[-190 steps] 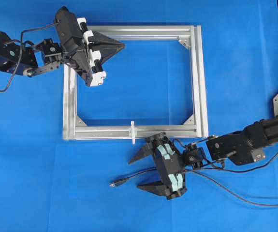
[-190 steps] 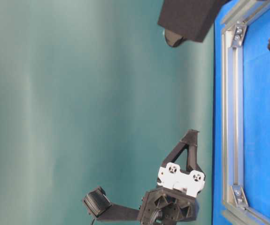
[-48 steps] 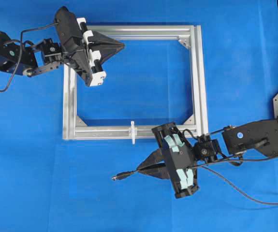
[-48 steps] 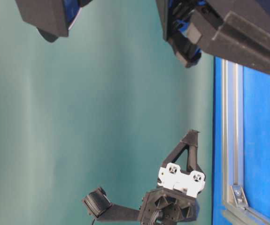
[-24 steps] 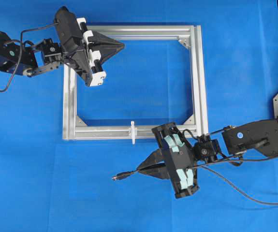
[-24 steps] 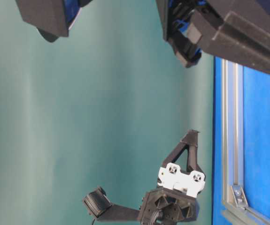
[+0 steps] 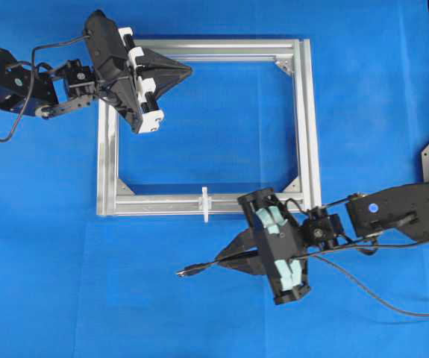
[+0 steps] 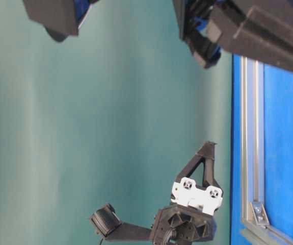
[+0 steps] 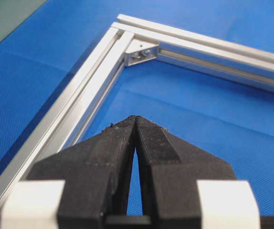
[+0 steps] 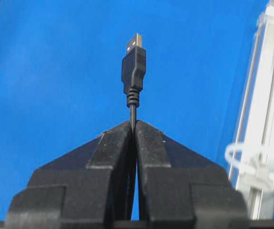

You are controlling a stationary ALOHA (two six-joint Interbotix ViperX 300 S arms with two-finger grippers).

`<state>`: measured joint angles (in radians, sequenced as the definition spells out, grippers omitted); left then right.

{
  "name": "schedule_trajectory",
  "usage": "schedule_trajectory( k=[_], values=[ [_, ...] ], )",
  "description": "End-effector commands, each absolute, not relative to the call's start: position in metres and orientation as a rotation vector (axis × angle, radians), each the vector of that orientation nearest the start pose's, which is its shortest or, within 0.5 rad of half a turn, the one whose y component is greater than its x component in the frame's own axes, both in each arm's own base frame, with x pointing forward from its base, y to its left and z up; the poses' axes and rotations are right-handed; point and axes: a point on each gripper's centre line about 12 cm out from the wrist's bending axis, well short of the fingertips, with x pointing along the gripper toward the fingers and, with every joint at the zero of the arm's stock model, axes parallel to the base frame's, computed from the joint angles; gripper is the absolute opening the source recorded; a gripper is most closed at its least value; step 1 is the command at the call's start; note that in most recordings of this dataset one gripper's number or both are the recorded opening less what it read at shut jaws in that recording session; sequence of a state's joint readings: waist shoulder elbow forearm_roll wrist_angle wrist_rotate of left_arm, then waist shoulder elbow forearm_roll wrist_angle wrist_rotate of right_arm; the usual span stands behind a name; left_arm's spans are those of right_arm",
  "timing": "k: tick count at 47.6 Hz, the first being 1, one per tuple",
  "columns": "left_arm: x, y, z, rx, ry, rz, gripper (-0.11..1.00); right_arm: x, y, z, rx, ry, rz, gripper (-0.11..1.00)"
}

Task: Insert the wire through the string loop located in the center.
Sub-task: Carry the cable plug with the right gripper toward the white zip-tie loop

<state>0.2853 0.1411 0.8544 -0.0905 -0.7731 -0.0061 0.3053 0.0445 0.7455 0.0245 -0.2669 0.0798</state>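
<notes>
Both arms hover low, fingers [image 9: 136,125] pressed fully together.

wire [image 10: 133,81]: run hidden between right gripper [image 10: 133,125] fingers | string loop [image 10: 256,163]: blurred, cut by right edge | frame [image 8: 251,143]: cropped at table level

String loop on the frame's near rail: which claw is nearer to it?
Right. The right claw, shut on the wire, sits just below and right of the string loop. The left claw hovers by the frame's far left corner.
</notes>
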Motion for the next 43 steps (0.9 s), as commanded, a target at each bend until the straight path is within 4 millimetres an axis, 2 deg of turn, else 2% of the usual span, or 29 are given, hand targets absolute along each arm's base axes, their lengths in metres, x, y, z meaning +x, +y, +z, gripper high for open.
schedule_trajectory(
  k=[1,25,35,43],
  values=[
    [0.364,0.114,0.153,-0.086,0.163,0.352,0.0,0.363,0.114,0.166,0.029,0.496,0.267,-0.02],
    [0.364,0.115,0.153,-0.087,0.163,0.353,0.0,0.31,0.097,0.157,0.027,0.54,0.262,-0.02],
    [0.364,0.115,0.154,-0.087,0.162,0.353,0.0,0.31,0.096,0.158,0.026,0.537,0.26,-0.02],
    [0.364,0.115,0.154,-0.088,0.16,0.354,0.0,0.312,0.086,0.157,0.037,0.538,0.227,-0.02]
  ],
)
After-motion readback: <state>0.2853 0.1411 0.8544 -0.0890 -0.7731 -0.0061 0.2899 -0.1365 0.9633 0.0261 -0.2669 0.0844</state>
